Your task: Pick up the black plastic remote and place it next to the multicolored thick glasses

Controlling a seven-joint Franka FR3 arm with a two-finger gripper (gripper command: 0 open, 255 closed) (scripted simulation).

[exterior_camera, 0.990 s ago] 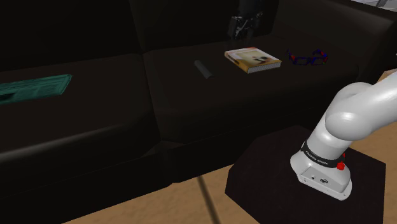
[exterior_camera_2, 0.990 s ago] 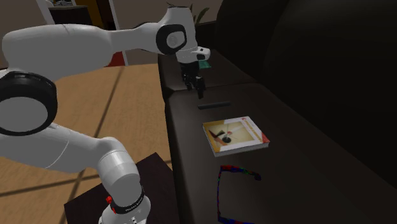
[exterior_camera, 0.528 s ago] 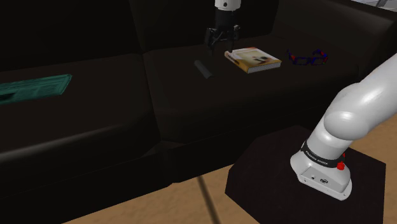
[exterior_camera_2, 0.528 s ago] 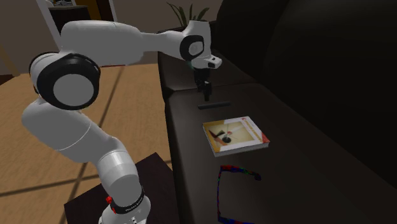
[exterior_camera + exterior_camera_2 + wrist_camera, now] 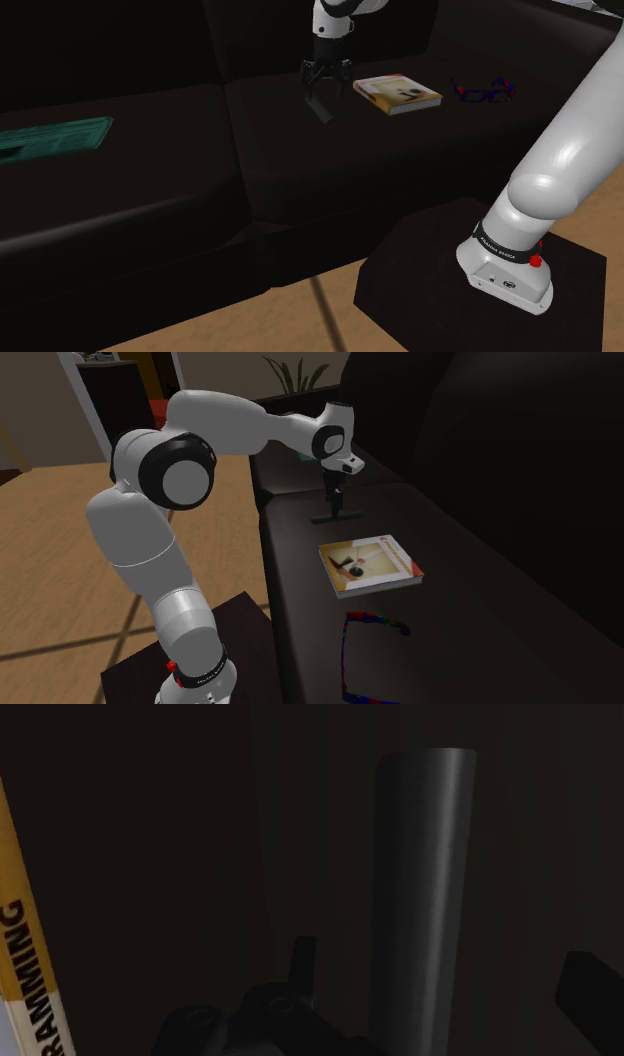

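Hand (image 5: 320, 92) lowered over remote (image 5: 322, 110), fingers (image 5: 303, 962) apart, straddling it.

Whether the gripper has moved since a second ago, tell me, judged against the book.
Yes. In the shoulder view the gripper has gone left, away from the book, and down over the remote.

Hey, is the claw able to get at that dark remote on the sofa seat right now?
Probably yes. The open claw hangs right above the remote, fingers either side of it, nothing between them; the book lies apart.
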